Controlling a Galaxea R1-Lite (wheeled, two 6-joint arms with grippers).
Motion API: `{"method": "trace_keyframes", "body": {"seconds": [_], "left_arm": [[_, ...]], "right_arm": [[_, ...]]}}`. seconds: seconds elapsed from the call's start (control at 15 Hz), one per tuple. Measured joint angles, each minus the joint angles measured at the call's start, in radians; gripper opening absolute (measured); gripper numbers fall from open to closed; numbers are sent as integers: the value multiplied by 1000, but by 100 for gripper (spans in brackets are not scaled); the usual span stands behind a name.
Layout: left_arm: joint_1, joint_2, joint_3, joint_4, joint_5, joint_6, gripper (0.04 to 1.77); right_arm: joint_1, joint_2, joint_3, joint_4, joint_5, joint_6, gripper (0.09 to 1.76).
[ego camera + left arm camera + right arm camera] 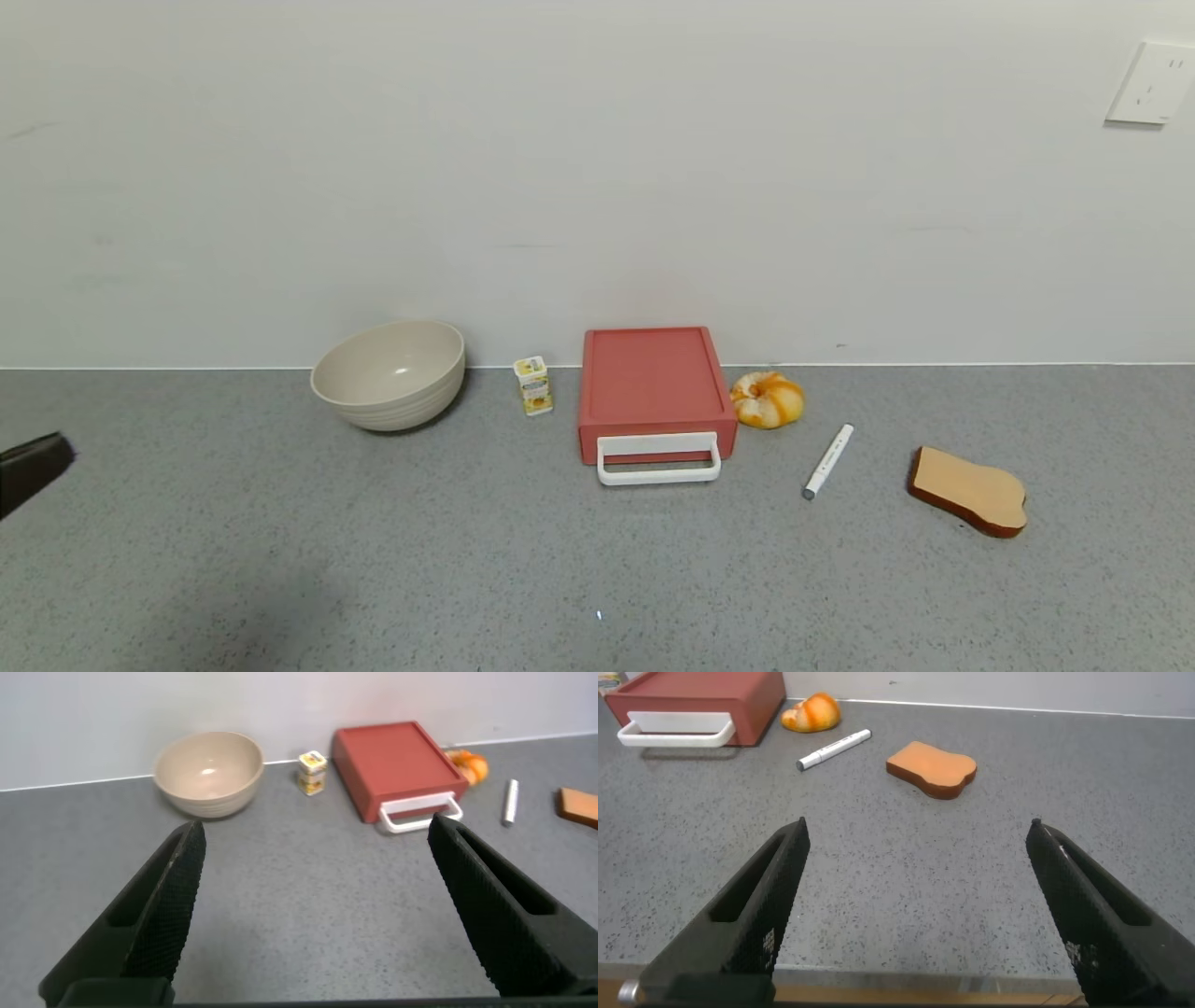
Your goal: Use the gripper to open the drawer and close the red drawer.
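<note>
The salmon-red drawer box (653,383) stands against the wall at the table's middle, its white loop handle (659,459) facing me, the drawer pushed in. It also shows in the left wrist view (392,761) and the right wrist view (696,700). My left gripper (318,835) is open and empty, high at the table's left, well short of the drawer; only its dark tip (33,467) shows in the head view. My right gripper (917,831) is open and empty above the table's front edge, right of the drawer, out of the head view.
A beige bowl (389,373) and a small yellow carton (533,385) stand left of the drawer. An orange bun (766,399), a white marker (828,460) and a toast slice (969,490) lie to its right. The table's front edge (878,985) runs under my right gripper.
</note>
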State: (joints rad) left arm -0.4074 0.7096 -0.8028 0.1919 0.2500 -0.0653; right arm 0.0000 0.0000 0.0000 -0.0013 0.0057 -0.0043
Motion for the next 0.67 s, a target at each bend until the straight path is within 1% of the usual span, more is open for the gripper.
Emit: {"method": "trace_keyframes", "body": {"seconds": [0.13,0.4,0.6,0.67], "left_arm": [[67,-99,27,33,-1,11,172],[205,-266,45,128,-1,17,172],[325,-381,74,151,-1,17,172],[355,-418,86,153,0,17,172]], "right_arm": [[0,0,0,0,0,0,171],[0,0,0,0,0,-1,171],[0,0,0,0,0,0,171],[0,0,0,0,0,0,171]]}}
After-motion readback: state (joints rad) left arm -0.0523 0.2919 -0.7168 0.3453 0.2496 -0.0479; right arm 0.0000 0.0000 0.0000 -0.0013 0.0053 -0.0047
